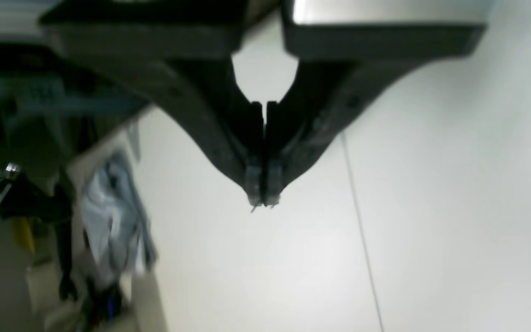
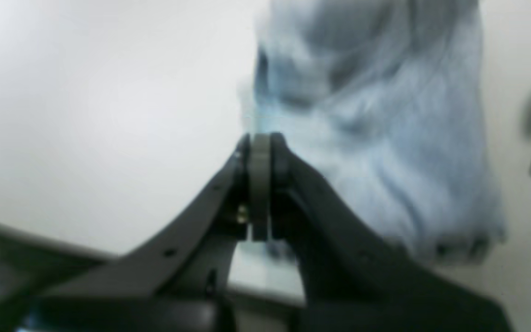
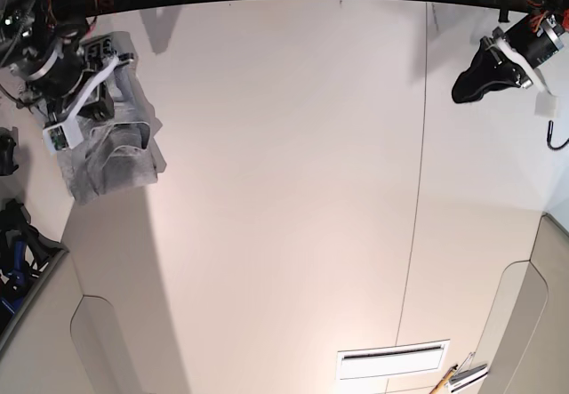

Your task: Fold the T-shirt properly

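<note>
The grey T-shirt (image 3: 116, 158) lies folded into a compact bundle at the far left of the white table (image 3: 284, 189), with no lettering showing. In the right wrist view the T-shirt (image 2: 385, 138) is a blurred mass just beyond my right gripper (image 2: 260, 138), whose jaws are pressed together. Whether its tips touch the cloth I cannot tell. The right arm (image 3: 80, 83) hangs over the bundle. My left gripper (image 1: 262, 200) is shut and empty above bare table. In the base view the left gripper (image 3: 462, 84) is at the top right, far from the T-shirt (image 1: 113, 221).
A thin seam (image 3: 418, 189) runs down the table's right part. Dark cables and gear (image 3: 18, 252) sit off the left edge. A slotted white panel (image 3: 391, 358) and some small tools (image 3: 458, 378) lie near the bottom right.
</note>
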### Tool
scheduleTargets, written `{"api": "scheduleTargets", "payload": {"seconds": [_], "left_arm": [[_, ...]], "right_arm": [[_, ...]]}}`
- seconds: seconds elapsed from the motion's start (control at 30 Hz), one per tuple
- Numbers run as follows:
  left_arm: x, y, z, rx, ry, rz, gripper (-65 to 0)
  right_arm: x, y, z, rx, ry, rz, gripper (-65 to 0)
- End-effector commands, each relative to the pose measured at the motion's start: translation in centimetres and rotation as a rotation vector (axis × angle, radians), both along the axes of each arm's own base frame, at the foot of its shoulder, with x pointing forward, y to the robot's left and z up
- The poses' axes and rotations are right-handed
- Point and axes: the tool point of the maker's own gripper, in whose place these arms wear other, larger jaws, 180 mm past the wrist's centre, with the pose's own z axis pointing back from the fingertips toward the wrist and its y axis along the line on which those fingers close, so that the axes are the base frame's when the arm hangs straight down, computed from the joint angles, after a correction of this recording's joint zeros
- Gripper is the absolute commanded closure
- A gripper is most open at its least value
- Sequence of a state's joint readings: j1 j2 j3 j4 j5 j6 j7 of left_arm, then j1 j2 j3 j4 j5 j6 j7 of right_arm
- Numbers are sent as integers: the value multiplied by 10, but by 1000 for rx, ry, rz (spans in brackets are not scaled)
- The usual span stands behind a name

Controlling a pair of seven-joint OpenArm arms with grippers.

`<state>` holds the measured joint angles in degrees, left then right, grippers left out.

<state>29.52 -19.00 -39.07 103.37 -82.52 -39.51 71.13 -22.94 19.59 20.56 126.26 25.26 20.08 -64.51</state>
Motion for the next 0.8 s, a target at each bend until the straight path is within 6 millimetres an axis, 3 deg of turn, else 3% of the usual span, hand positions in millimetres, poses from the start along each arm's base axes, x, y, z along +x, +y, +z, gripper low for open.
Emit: {"api": "scheduleTargets", "payload": {"seconds": [0.0,0.3,0.4,0.57,0.67,0.77], "left_arm": [[-1,3,11,3,-24,-19,0],[-86,23,-16,92,263,-98,0],[-114,34,-25,163,369,-136,0],[-181,60,-40,308,605,-214,0],[-207,69,-39,319,687,-228,0],[-226,80,-43,305,737,-173,0]], "right_arm": [[-4,1,9,-20,-25,37,0],[-103,21,-7,-7,275,293,0],[-134,17,-16,-12,383,314,0],[-198,0,-36,-4,615,296,0],[-227,-19,-47,-19,737,307,0],[-252,-24,-58,47,838,301,0]]}}
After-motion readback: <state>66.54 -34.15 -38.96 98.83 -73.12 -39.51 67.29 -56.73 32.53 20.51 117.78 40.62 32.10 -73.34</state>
